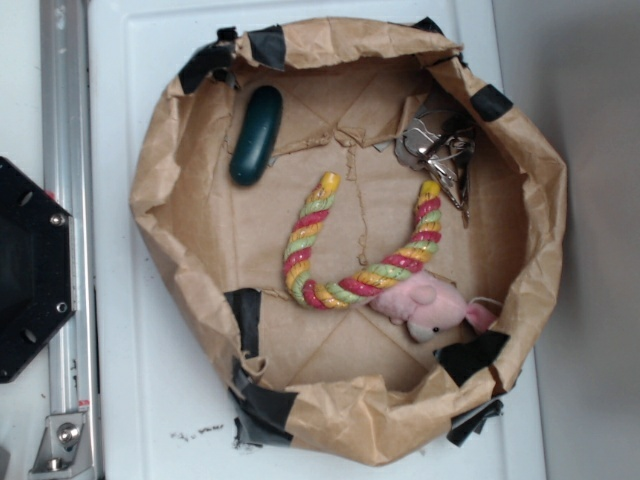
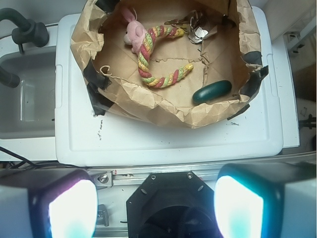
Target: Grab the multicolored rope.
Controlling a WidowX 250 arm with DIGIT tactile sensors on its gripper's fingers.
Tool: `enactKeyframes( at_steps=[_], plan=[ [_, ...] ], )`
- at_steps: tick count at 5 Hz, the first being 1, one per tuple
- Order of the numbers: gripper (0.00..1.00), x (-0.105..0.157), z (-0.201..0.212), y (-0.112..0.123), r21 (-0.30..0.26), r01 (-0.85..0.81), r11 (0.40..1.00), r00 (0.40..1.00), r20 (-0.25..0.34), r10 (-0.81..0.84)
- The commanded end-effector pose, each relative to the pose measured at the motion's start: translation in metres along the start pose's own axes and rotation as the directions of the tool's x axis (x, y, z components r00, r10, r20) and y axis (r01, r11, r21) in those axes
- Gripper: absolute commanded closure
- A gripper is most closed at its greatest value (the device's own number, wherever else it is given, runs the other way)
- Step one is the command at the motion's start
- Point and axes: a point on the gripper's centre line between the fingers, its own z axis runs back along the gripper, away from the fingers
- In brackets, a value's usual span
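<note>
The multicolored rope (image 1: 345, 262) (image 2: 148, 58) is found bent in a U on the floor of a shallow brown paper basin (image 1: 160, 200) (image 2: 163, 106), roughly at its middle. Bare paper is left open inside the U and to the side of it toward the dark green oval case (image 1: 255, 135) (image 2: 212, 92), which is set well apart from the rope near the basin wall. At the bend, the rope is touched by a pink plush toy (image 1: 428, 308) (image 2: 132, 30). Just beside one rope tip, a bunch of metal keys (image 1: 435, 148) (image 2: 195, 30) is seen. The basin is ringed by a crumpled raised rim patched with black tape (image 1: 245, 320), and it is carried on a white table (image 1: 170, 400) (image 2: 163, 141).

In the wrist view, the hand (image 2: 156, 208) is held back outside the basin, above the table's near edge and a black mount (image 2: 168, 203), well apart from the rope. Its two fingers (image 2: 69, 208) are spread wide, with nothing held between them.
</note>
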Motion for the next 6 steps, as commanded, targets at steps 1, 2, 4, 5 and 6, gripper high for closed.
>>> enactKeyframes(
  at_steps=[1,2,4,5,6],
  plan=[
    [0.0,0.0,0.0,0.0,0.0,0.0,1.0,1.0,0.0,0.0],
    [0.0,0.047,-0.019,0.001,-0.006,-0.253,0.967,0.967,-0.04,0.253],
    [0.0,0.127,-0.086,0.019,-0.128,-0.658,0.742,0.753,-0.093,0.651],
    [0.0,0.144,-0.121,0.04,-0.259,-0.785,0.563,0.583,-0.002,0.812],
    [0.0,0.161,-0.154,0.046,-0.236,-0.816,0.528,0.547,-0.019,0.837]
  ],
)
